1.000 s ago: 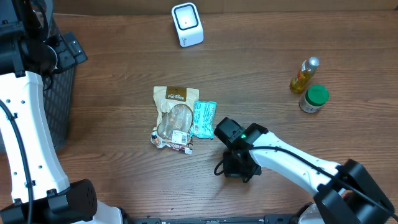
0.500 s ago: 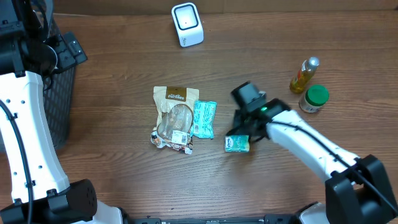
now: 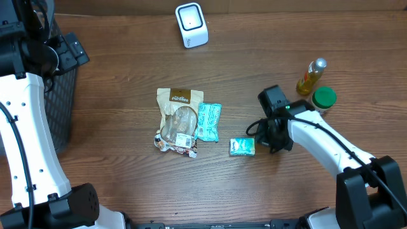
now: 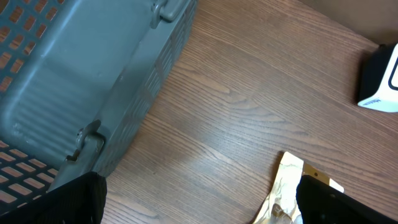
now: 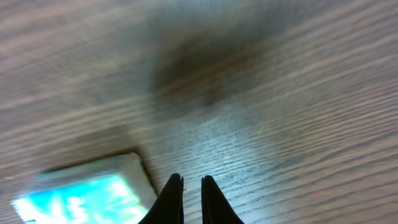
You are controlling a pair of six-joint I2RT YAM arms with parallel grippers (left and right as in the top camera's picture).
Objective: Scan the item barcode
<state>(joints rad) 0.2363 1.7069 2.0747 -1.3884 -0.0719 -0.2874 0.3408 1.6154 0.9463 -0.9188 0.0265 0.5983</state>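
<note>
A small teal packet [image 3: 242,147] lies flat on the wooden table; in the right wrist view the packet [image 5: 87,194] is blurred at the lower left. Just right of it, my right gripper [image 3: 270,136] is shut with nothing between its fingertips, and in its own view the gripper [image 5: 192,182] hovers over bare wood beside the packet's corner. The white barcode scanner [image 3: 191,25] stands at the far edge of the table. My left gripper [image 4: 199,205] is open and holds nothing, high over the table beside the basket.
A brown snack bag [image 3: 180,121] and a second teal packet [image 3: 208,121] lie side by side mid-table. A yellow bottle [image 3: 310,77] and a green-lidded jar [image 3: 322,100] stand at the right. A grey mesh basket [image 4: 81,74] sits at the left edge.
My right gripper has swung from the near middle up and to the right, leaving the small teal packet lying on the table to its left. The left arm has not moved.
</note>
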